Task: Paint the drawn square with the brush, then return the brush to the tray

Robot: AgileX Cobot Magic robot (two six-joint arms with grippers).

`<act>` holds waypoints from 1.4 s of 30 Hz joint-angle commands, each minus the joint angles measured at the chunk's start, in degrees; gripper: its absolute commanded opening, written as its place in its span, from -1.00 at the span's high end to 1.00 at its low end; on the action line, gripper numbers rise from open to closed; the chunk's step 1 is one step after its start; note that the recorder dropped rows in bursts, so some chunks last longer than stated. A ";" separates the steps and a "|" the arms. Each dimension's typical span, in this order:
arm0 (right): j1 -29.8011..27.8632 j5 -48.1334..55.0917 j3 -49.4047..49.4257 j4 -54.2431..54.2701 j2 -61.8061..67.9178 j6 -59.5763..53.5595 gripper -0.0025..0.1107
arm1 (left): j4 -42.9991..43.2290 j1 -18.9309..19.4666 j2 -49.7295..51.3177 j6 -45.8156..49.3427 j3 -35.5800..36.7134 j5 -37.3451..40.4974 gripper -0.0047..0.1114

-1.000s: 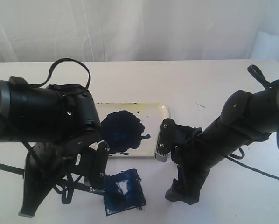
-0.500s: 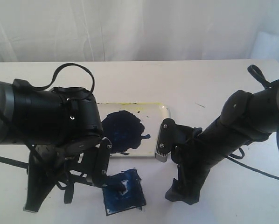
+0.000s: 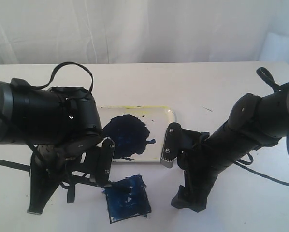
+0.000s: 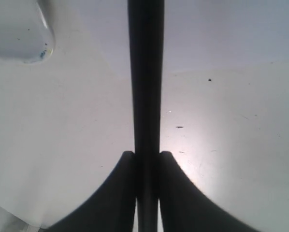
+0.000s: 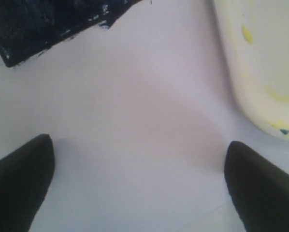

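The brush (image 4: 145,72) is a thin black stick, and my left gripper (image 4: 147,155) is shut on its handle. In the exterior view the left gripper (image 3: 103,179) hangs just left of the drawn square (image 3: 128,195), which is smeared dark blue with small white gaps. The brush handle (image 3: 9,165) sticks out to the left behind the arm, and its tip at the square's left edge is hard to make out. The tray (image 3: 167,116) lies behind the square and holds a dark blue paint blob (image 3: 127,135). My right gripper (image 5: 139,159) is open and empty over bare paper.
The right arm (image 3: 217,154) stands low on the table right of the square and the tray. In the right wrist view a corner of the painted square (image 5: 48,24) and a yellow-stained tray corner (image 5: 260,72) show. A white curtain hangs behind the table.
The left arm swung the brush tip into the square, then drew it back up and left to the square's edge. More of the square is blue. The right arm has not moved.
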 commanded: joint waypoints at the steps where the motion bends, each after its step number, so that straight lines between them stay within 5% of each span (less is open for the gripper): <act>1: 0.01 -0.88 1.16 -2.21 0.86 0.26 -0.62 | 0.18 -0.51 -0.07 -1.22 0.02 0.80 0.92; 14: 0.01 -1.00 1.16 -2.21 0.86 0.26 -0.62 | 2.74 -3.22 -0.07 -0.26 0.02 2.39 0.92; 20: 0.01 -1.00 1.16 -2.21 0.86 0.26 -0.62 | 10.15 -3.10 -0.07 -9.79 0.02 4.04 0.92; 29: 0.01 -0.90 1.16 -2.21 0.86 0.26 -0.62 | 0.36 -3.22 -0.07 -0.31 0.02 1.58 0.92; 42: 0.01 -1.03 1.16 -2.21 0.86 1.48 -0.62 | 6.12 -3.35 2.75 -5.53 0.02 0.88 0.92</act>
